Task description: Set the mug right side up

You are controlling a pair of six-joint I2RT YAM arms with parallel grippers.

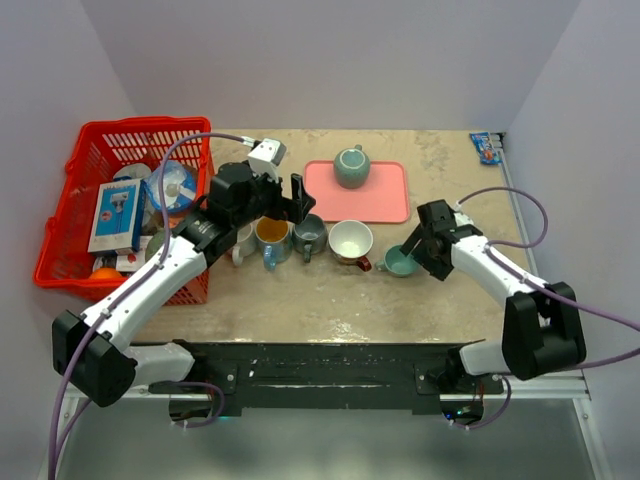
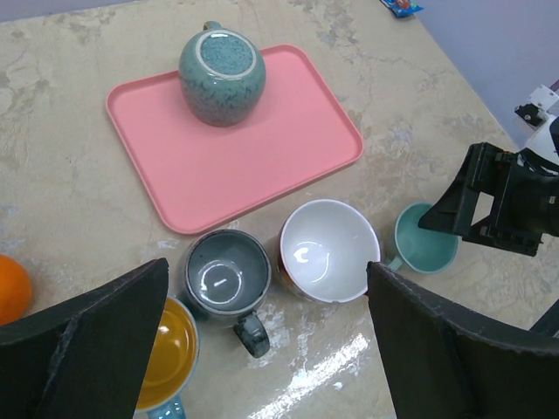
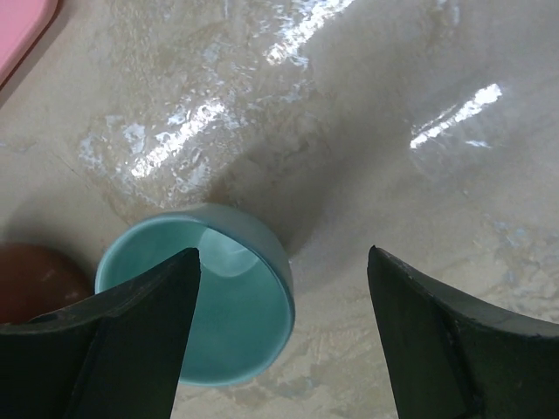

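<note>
Right now the mug (image 1: 350, 166) that needs turning sits bottom up on the pink tray (image 1: 385, 195), at the far side of the surface (image 1: 300, 290). You can see its round base on top, so its mouth must be facing down. The job is not done yet.

Other cups stand in a row in front of the tray, all mouth up: a white cup, a yellow cup (image 2: 170, 353), a grey cup (image 2: 223, 271), another white cup (image 2: 327, 249) and a teal cup (image 3: 236, 314). I think they look done already, so only the one on the tray is left.

The left end effector (image 2: 266, 279) hangs over that row. Its fingers are spread as wide as they go, and it holds nothing. It is the closer one to the tray, so I think it is open like that to be ready to grab the mug.

The right end effector (image 3: 281, 257) is low down by the teal cup. Its fingers are apart too. One finger (image 3: 131, 323) is over the cup's rim, but the cup is not pinched between the two. I cannot tell if that finger touches it.
</note>
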